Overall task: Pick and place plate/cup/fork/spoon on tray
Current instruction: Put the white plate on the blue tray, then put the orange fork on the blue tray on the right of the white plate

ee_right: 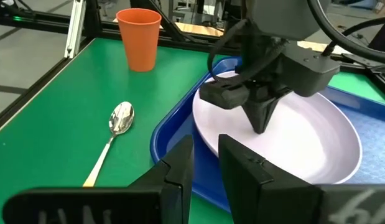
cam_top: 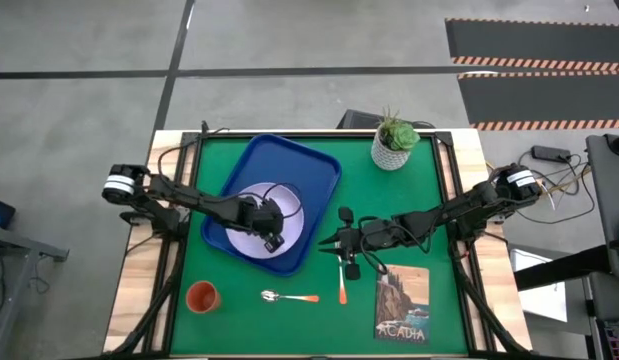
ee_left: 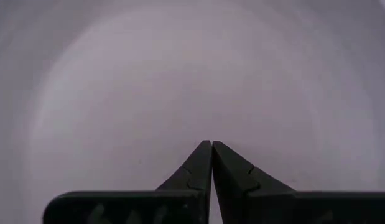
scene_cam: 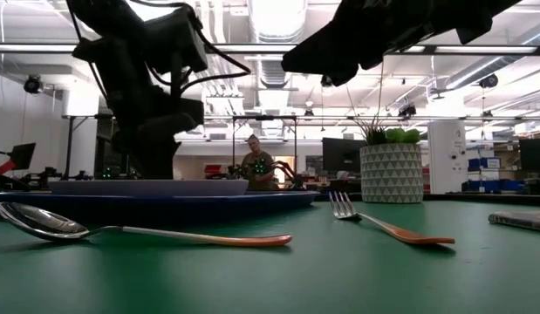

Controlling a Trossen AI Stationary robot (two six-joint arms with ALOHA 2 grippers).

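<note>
The lavender-white plate (cam_top: 251, 222) lies flat in the blue tray (cam_top: 299, 165), which rests on the green mat. My left gripper (cam_top: 274, 238) is shut, pointing down over the plate's flat middle (ee_left: 180, 81); the right wrist view also shows it (ee_right: 260, 127). My right gripper (cam_top: 329, 240) hovers beside the tray's right rim, its fingers a little apart and empty, above the fork's pronged end. The fork (cam_top: 342, 288), the spoon (cam_top: 287, 296) and the orange cup (cam_top: 201, 296) lie or stand on the mat near the front edge. My left gripper's shut fingertips (ee_right: 260, 124) point down at the plate's middle (ee_right: 304, 140) from above. I cannot tell whether they touch the plate or stand just above it. The plate lies flat in the tray.
A white pot with a green plant (cam_top: 394, 142) stands at the mat's far right. A picture card (cam_top: 401, 306) lies at the front right. A person (scene_cam: 256, 166) sits in the room behind the table.
</note>
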